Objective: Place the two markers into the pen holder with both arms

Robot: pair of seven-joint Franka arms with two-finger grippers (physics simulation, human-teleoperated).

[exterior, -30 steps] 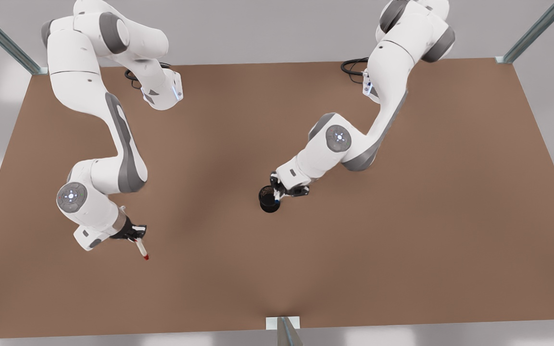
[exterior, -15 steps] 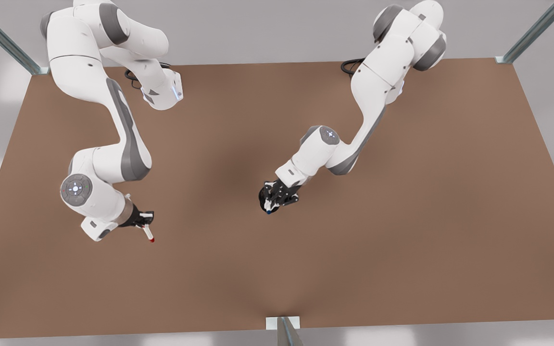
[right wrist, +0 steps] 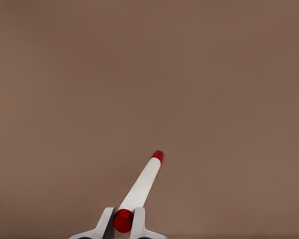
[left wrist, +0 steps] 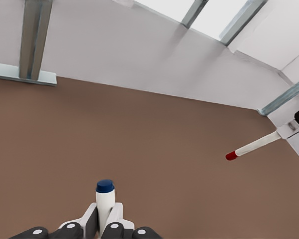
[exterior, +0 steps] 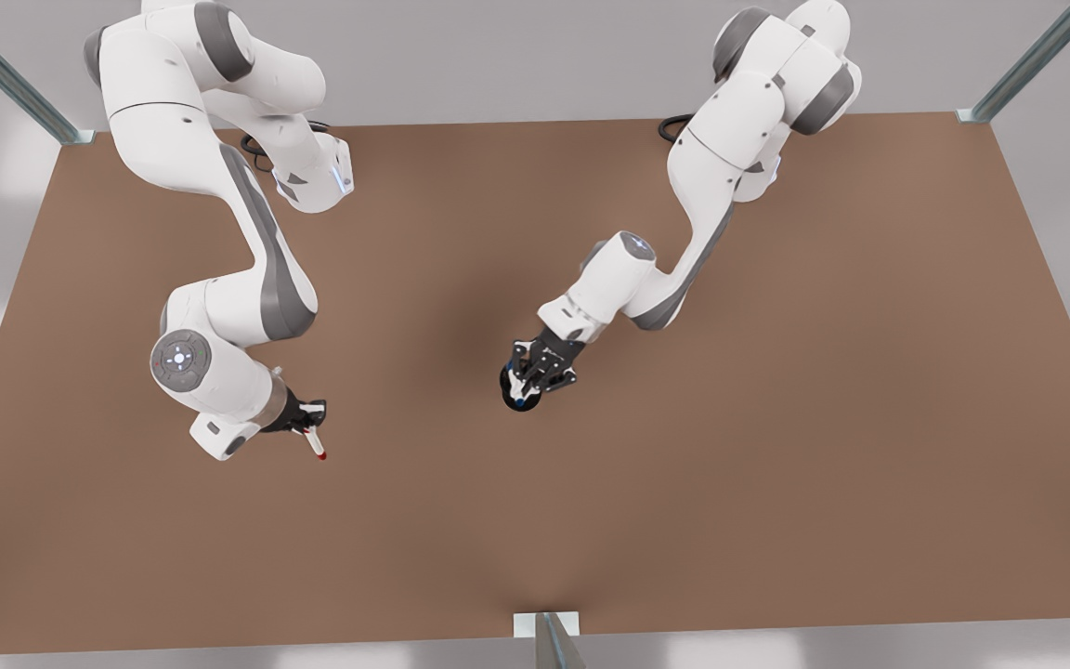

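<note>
My left gripper [exterior: 535, 373], on the front view's right arm, is shut on the blue-capped marker [exterior: 521, 400] [left wrist: 105, 196] and hangs directly over the black pen holder [exterior: 507, 386], covering most of it. The blue cap points away from the left gripper [left wrist: 105, 215]. My right gripper [exterior: 306, 424], on the front view's left arm, is shut on the red-capped marker [exterior: 316, 446] [right wrist: 142, 185], held above the table well to the left of the holder. The right gripper [right wrist: 123, 220] grips the marker's red rear end. The left wrist view catches that red-capped marker [left wrist: 254, 147] farther off.
The brown table [exterior: 776, 418] carries both arm bases at its far edge. Metal frame posts [exterior: 6, 79] stand at the far corners, and another post [exterior: 549, 636] stands at the middle of the near edge.
My right gripper has carried the red-capped marker toward the front view's right and away from the near edge. My left gripper has stayed over the pen holder, keeping the blue-capped marker above it.
</note>
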